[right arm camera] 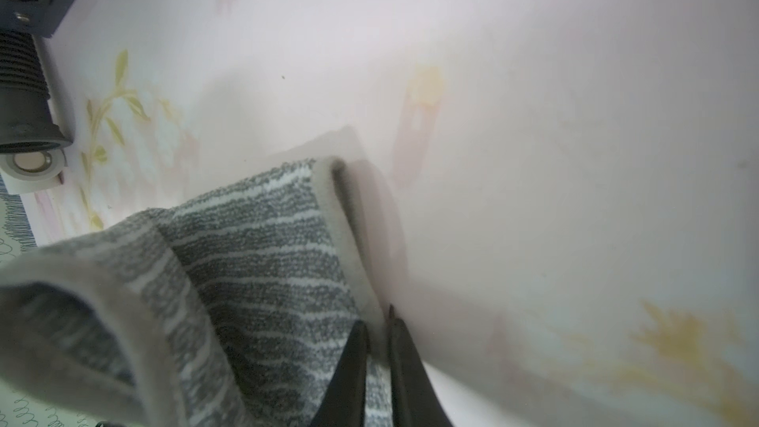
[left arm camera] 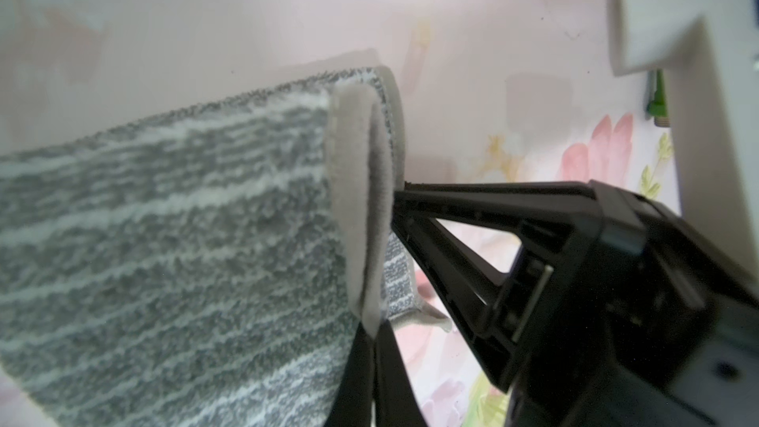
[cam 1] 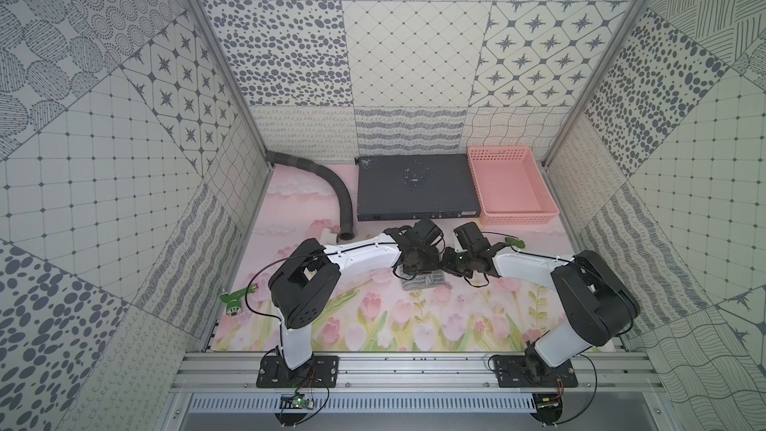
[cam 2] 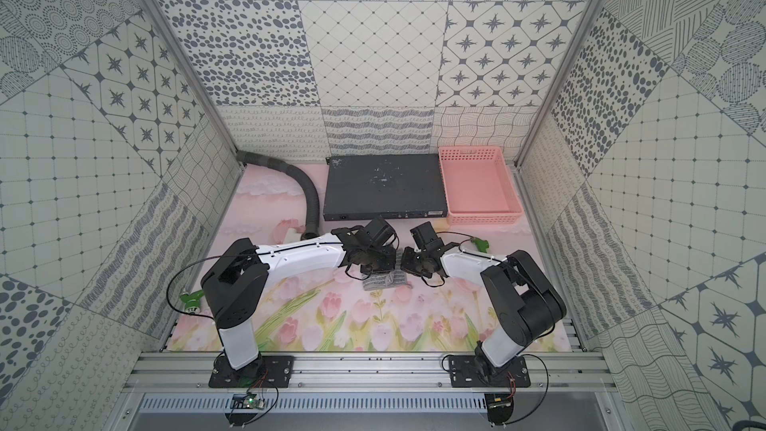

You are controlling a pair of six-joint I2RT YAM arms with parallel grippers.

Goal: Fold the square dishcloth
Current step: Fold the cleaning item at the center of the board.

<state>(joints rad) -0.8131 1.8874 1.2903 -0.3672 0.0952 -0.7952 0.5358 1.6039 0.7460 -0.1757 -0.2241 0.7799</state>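
The square dishcloth (left arm camera: 185, 240), grey and nubbly with thin pale stripes and a plain pale hem, is pinched at that hem by the left gripper (left arm camera: 371, 336) and the right gripper (right arm camera: 378, 322), each narrowed onto the fabric. It sits doubled over between them at the middle of the worktop (cam 1: 373, 325), long axis parallel to the front edge. Both top views show only a narrow strip under the wrists, while the left wrist view alone shows the small corner loop (left arm camera: 427, 316).

Walls (cam 1: 414, 55): grey-on-cream patchwork panels on three sides. Floor mat (cam 1: 373, 325): pink tulip print. Aluminium rail (cam 1: 414, 366) at 6 o'clock. Dark flat box (cam 1: 414, 188) at 12, pink basket (cam 1: 514, 217) at 1, grey hose (cam 1: 335, 184) at 11. Light is even and diffuse.
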